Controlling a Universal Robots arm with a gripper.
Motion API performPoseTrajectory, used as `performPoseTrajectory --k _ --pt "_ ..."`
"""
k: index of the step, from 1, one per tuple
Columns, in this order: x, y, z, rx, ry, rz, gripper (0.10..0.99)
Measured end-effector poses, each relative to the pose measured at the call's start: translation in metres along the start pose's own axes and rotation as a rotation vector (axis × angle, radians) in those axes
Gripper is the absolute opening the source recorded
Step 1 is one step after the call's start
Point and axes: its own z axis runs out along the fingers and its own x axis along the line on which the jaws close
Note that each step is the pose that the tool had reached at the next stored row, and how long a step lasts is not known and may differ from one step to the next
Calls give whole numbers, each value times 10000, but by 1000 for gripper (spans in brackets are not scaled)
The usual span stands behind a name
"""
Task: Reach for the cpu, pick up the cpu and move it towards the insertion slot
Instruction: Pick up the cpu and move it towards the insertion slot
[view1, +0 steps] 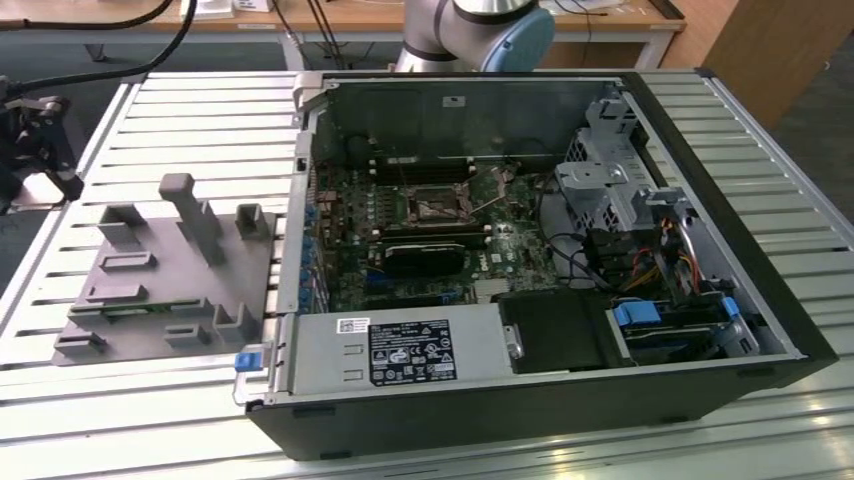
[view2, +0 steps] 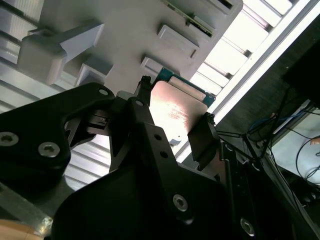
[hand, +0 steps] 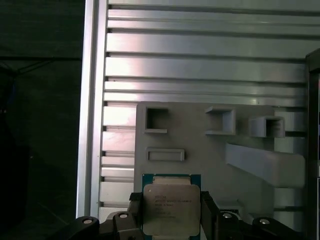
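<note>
Silvery cpu (hand: 171, 210) clamped edge to edge in the tool (view2: 175, 111), above the grey tray (view1: 174, 285), well apart from the insertion slot (view1: 438, 205). Best carried level, without squeezing harder.

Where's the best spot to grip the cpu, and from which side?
Pinch the cpu by two opposite edges, coming square to its flat silvery top; it is thin and square, so only edges give purchase. The gripper clamps it so.

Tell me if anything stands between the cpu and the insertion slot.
Upright blocks on the grey tray and the computer case wall lie between the cpu, held in the end effector, and the insertion slot.
</note>
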Motion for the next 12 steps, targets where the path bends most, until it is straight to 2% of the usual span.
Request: performPoseTrajectory --k 12 --pt "-1 7 -156 0 0 0 545"
